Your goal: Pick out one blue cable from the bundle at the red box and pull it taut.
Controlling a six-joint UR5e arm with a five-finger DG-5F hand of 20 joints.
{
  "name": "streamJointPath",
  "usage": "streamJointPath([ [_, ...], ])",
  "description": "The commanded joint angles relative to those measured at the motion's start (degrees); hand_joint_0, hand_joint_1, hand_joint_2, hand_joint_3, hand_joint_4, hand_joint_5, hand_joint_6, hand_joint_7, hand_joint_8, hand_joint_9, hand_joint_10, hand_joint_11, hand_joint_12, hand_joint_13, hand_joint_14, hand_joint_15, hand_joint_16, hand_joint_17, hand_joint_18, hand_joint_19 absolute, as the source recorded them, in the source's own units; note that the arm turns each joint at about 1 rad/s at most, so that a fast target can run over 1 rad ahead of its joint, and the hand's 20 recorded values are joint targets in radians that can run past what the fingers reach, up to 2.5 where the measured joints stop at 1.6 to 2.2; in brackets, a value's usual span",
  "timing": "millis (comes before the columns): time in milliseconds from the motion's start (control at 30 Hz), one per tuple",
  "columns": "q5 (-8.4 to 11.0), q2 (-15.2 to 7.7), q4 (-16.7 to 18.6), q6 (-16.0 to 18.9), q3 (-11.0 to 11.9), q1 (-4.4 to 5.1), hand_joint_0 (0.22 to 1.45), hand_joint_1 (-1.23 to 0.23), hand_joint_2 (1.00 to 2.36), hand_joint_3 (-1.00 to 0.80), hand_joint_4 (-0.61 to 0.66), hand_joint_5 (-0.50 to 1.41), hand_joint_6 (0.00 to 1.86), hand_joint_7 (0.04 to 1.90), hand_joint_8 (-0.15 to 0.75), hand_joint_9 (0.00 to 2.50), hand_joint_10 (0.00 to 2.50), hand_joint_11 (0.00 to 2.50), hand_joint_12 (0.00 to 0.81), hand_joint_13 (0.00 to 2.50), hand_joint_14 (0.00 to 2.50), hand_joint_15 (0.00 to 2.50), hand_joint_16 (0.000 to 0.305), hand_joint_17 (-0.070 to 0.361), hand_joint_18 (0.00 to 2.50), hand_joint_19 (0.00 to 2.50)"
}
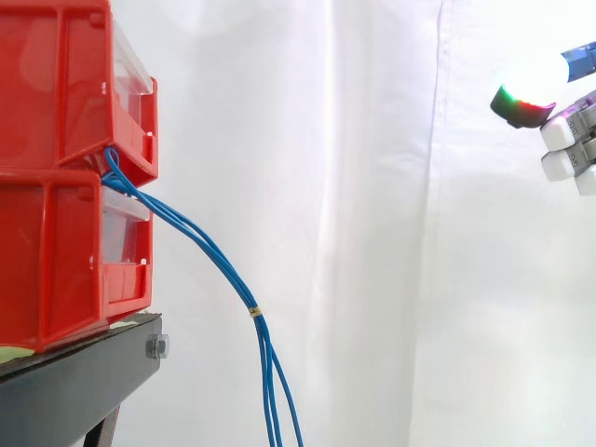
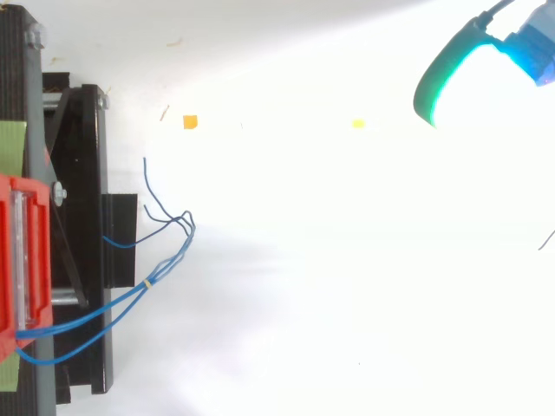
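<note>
A bundle of thin blue cables (image 1: 200,244) comes out between the two stacked red bins (image 1: 56,186) and sags down to the right. A yellow tie (image 1: 253,312) binds it, and below the tie the strands hang past the bottom edge. From above, the blue cables (image 2: 121,303) run from the red bin (image 2: 17,260) to the tie (image 2: 148,282), and their loose ends (image 2: 169,221) fan out. My hand (image 1: 563,135) is at the right edge, high up and far from the cables, with fingers stretched out and holding nothing. From above, a glowing pad of the hand (image 2: 451,78) shows at the top right.
The bins sit on a black stand (image 1: 74,382), also seen from above (image 2: 87,173). A white curtain hangs behind. Small orange (image 2: 190,121) and yellow (image 2: 358,124) scraps lie on the white floor. Wide free space lies between the hand and the cables.
</note>
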Motion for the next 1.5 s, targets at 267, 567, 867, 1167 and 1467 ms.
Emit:
streamJointPath([
  [267,0.0,0.0,0.0,0.0,0.0,-0.01,0.51,-0.49,1.0,-0.5,0.13,-0.22,0.5,0.67,0.275,0.52,0.0,0.04,0.37,0.44,0.0,0.05,0.054,0.122,0.37,0.24],
  [567,0.0,0.0,0.0,0.0,0.0,-0.01,0.52,-0.49,1.0,-0.5,0.13,-0.22,0.5,0.67,0.267,0.48,0.0,0.04,0.373,0.41,0.0,0.05,0.055,0.124,0.32,0.22],
  [867,0.0,0.0,0.0,0.0,0.0,-0.01,0.53,-0.49,1.0,-0.5,0.13,-0.22,0.5,0.67,0.255,0.54,0.0,0.05,0.323,0.49,0.0,0.05,0.033,0.074,0.25,0.19],
  [1167,0.09,0.0,0.0,0.0,0.0,-0.01,0.55,-0.48,1.0,-0.5,0.13,-0.21,0.5,0.67,0.249,0.59,0.0,0.07,0.315,0.54,0.0,0.08,0.037,0.083,0.31,0.21],
  [1467,0.0,0.0,0.0,0.0,0.0,-0.01,0.55,-0.48,1.0,-0.5,0.14,-0.21,0.5,0.67,0.258,0.6,0.0,0.08,0.256,0.48,0.0,0.09,0.022,0.049,0.14,0.16],
])
